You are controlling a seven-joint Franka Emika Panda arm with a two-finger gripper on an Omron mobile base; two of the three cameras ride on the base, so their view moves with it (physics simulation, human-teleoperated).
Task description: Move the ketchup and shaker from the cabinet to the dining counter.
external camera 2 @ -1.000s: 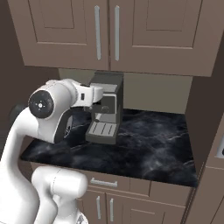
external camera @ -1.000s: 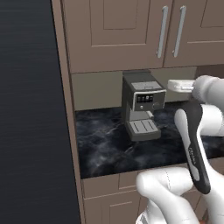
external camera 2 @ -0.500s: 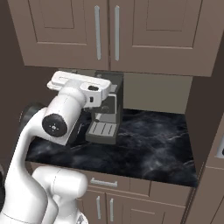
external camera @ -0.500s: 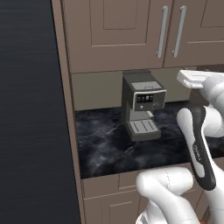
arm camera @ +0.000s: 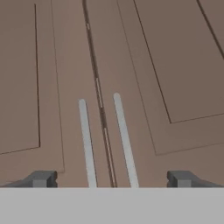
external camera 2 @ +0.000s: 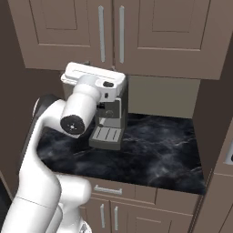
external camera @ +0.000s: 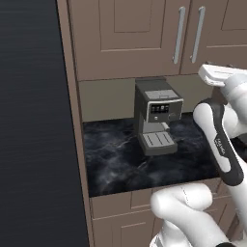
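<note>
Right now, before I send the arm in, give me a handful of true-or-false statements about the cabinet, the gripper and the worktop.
1. Both doors of the cabinet are shut. True.
2. The gripper is clamped on a handle. False: its jaws are wide open, short of the two silver handles.
3. A coffee machine stands on the black marble worktop. True.
4. The ketchup already stands beside the coffee machine. False: no red bottle is there.
5. The hand camera faces the seam between the two doors. True.

Glossy white rounded arm links, dark grey joint bands, one black stripe with small white lettering along the forearm, a round dark end cap with centre dot, flat white hand block, two small dark grey fingertips
</note>
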